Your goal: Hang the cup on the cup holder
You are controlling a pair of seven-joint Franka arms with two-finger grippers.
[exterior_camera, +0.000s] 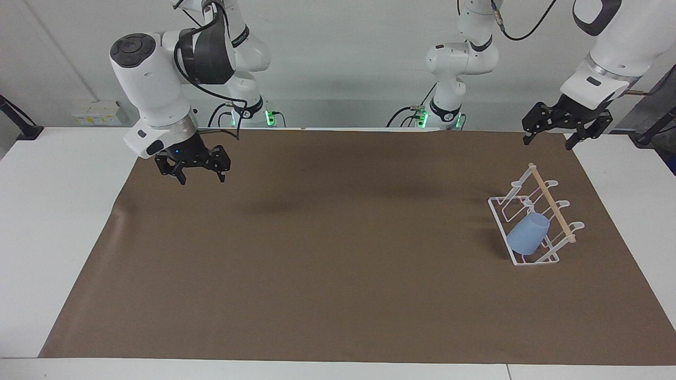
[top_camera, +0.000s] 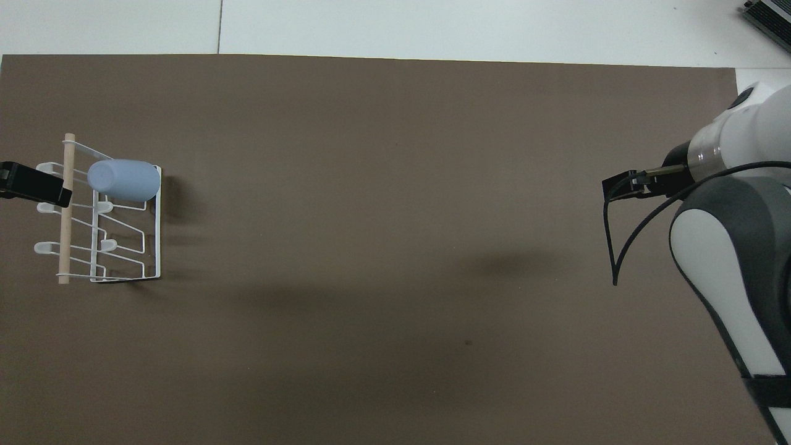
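Observation:
The light blue cup (exterior_camera: 528, 235) sits tilted on a prong of the white wire cup holder (exterior_camera: 507, 211), at the holder's end farther from the robots. It also shows in the overhead view (top_camera: 124, 180), on the holder (top_camera: 154, 247) with its wooden rod (top_camera: 63, 247). My left gripper (exterior_camera: 548, 143) is open and empty, raised in the air over the mat's corner beside the holder, apart from it; one finger shows in the overhead view (top_camera: 34, 184). My right gripper (exterior_camera: 202, 181) is open and empty, and waits above the mat at the right arm's end.
A brown mat (exterior_camera: 327, 253) covers most of the white table (exterior_camera: 53, 211). The right arm's body (top_camera: 735, 266) and its black cable (top_camera: 612, 247) fill the overhead view's edge at the right arm's end.

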